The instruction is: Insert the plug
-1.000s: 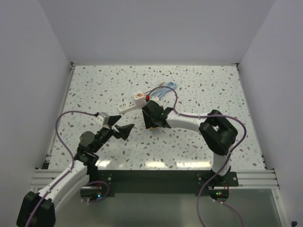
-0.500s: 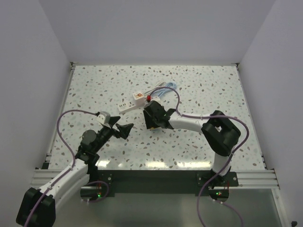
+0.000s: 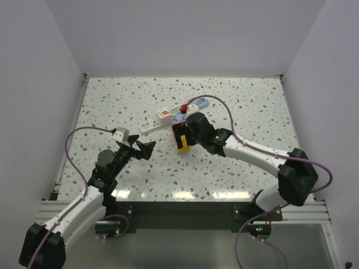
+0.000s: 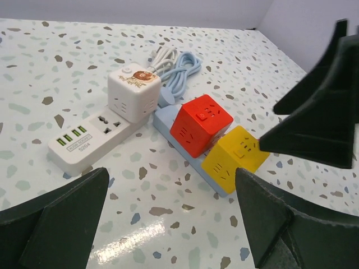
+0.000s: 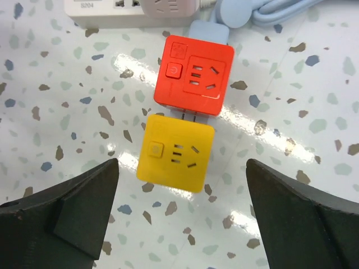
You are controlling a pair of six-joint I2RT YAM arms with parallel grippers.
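Since a moment ago, the right arm has stretched out and its elbow has swung toward the right edge of the surface. The right fingers (image 5: pixel 61 224) were partly open then, and now they are wide apart. In the top view the yellow cube (image 3: pixel 183 144) now peeks out from under them.

The yellow cube (image 5: pixel 175 152) sits near the middle of the surface (image 3: pixel 252 101), a bit toward the near edge. It is just beside the red cube (image 5: pixel 194 75), with only a thin gap between the two. The left wrist view shows both cubes standing on a blue strip (image 4: pixel 164 120). I cannot tell if the yellow cube is pushed all the way in.

The right fingers hang over the yellow cube, one on each side. They do not touch it and hold nothing.

A blue cable (image 4: pixel 182 67) curls on the surface behind the red cube. To the left of the blue strip lies a white power strip (image 4: pixel 92 137). A white cube (image 4: pixel 134 92) with a little picture on top stands on the end of it nearest the red cube.

The left fingers (image 4: pixel 61 224) are wide apart too and hold nothing. They point at the cubes from the near left and stay apart from them.
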